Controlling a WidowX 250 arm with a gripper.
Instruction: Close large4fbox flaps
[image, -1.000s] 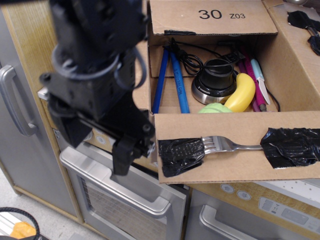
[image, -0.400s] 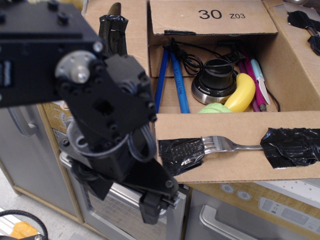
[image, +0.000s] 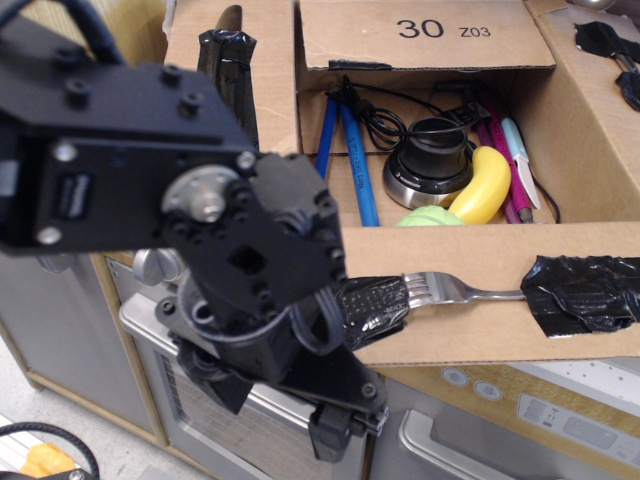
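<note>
The large4fbox (image: 575, 130) stands open on a counter, all four flaps spread outward. The far flap (image: 425, 35) reads "30 Z03". The near flap (image: 480, 300) hangs toward me with a metal fork (image: 455, 292) held on by black tape. The left flap (image: 255, 70) and right flap (image: 600, 90) also carry black tape. My black arm fills the left foreground and covers the near flap's left end. My gripper (image: 338, 432) points down below that flap's left corner; its jaws are too hidden to read.
Inside the box lie blue pens (image: 355, 160), a black and silver puck (image: 430, 160), a yellow banana (image: 482, 185), a green item (image: 432, 216) and cables. Below are a toy oven handle (image: 285, 405), a grey drawer (image: 500, 440) and a grey cabinet door (image: 40, 330).
My arm has swung down and to the right, from beside the box's left side to in front of the near flap's left end. The flaps have not moved.
</note>
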